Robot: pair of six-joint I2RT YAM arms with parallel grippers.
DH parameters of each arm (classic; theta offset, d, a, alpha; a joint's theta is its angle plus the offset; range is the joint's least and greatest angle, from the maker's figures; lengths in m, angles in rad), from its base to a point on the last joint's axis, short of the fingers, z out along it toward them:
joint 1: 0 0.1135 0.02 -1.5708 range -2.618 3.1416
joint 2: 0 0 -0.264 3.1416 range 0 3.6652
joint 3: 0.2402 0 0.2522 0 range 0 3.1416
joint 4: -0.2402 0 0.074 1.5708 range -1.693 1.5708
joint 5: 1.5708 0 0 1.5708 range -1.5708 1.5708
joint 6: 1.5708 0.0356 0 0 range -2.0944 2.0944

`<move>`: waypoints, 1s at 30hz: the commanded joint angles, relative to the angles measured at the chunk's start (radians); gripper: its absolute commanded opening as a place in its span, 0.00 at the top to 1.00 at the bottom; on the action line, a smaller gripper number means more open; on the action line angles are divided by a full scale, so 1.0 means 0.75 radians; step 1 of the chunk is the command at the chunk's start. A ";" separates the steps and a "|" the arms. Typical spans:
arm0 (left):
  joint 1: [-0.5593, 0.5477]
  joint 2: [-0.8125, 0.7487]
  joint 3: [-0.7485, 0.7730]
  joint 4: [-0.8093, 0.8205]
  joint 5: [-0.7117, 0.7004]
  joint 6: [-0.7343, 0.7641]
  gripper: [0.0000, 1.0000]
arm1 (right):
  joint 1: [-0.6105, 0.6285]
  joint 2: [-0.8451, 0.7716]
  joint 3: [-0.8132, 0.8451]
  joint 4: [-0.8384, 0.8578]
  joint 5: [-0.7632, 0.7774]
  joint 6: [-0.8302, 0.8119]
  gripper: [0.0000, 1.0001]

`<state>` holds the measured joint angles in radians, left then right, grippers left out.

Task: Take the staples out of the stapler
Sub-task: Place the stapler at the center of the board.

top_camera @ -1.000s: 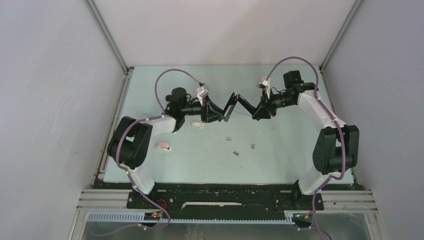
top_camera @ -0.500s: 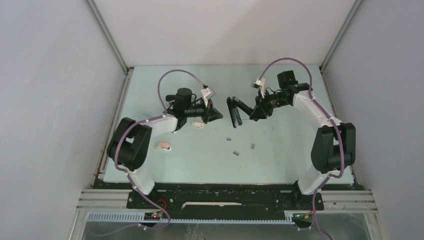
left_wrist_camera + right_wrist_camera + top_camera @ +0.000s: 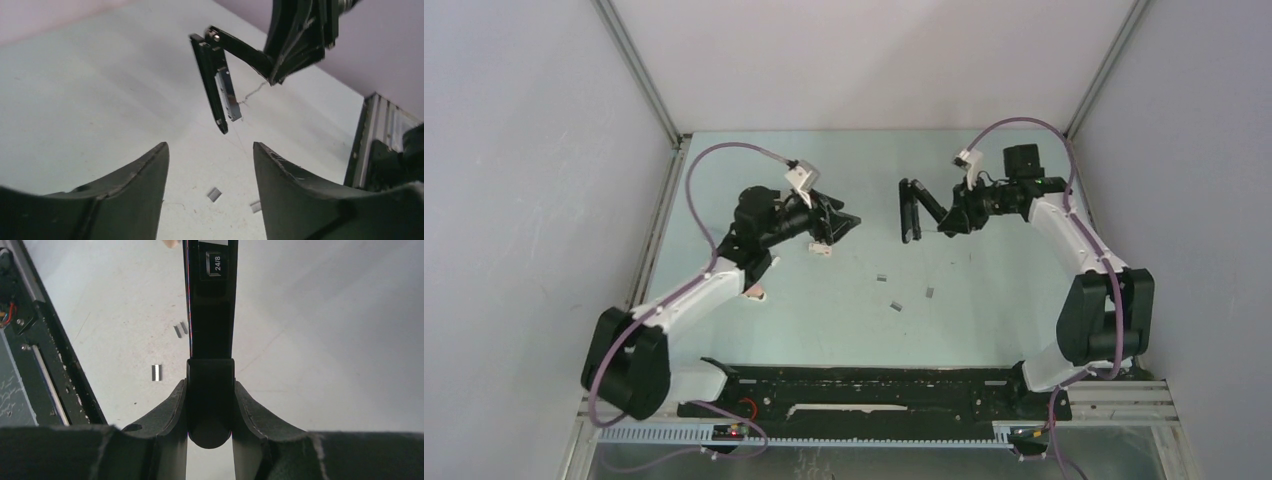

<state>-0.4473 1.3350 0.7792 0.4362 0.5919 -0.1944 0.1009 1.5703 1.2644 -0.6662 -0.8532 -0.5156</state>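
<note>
Three staples (image 3: 895, 306) lie loose on the table (image 3: 1004, 320), apart from one another, below both end effectors and on their near side.

The left end effector (image 3: 209, 160) is raised above the table with its jaws well apart and nothing between them. Two of the staples show on the table just beyond its tips.

The right end effector (image 3: 210, 390) is closed on the stapler (image 3: 216, 80), with the black body clamped squarely between its fingers (image 3: 172, 405).

The stapler is held clear of the table, ahead of the left end effector and well apart from it. It is hinged open: one half runs out from the right end effector, and the other hangs down from the hinge with the silver channel (image 3: 229, 97) exposed along it. Whether any staples remain in that channel cannot be told.

Assessment: unloading is in hand and at least partly done, given the strips already on the table.

The next move likely calls for the free left end effector to reach the hanging half and steady or tap it, while the right keeps a firm hold. The channel should face down so that anything left inside drops out.

Risk: the hanging half swings freely, so a poorly aligned approach may knock it aside.
</note>
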 commanded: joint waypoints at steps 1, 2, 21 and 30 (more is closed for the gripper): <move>0.035 -0.227 -0.023 -0.119 -0.230 -0.097 0.26 | -0.093 -0.144 -0.018 0.092 -0.011 0.069 1.00; 0.048 -0.273 -0.024 -0.143 -0.248 -0.119 0.22 | -0.114 -0.161 -0.025 0.094 0.021 0.075 1.00; 0.208 -0.560 0.111 -0.815 -0.261 0.121 0.00 | -0.501 0.015 0.133 0.034 0.719 -0.079 1.00; 0.207 -0.587 0.100 -0.834 -0.251 0.142 0.00 | -0.454 0.409 0.515 -0.101 0.861 -0.002 1.00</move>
<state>-0.2989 0.9298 0.8764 -0.1883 0.4034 -0.1223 -0.2653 1.8217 1.5196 -0.7387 -0.2672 -0.5434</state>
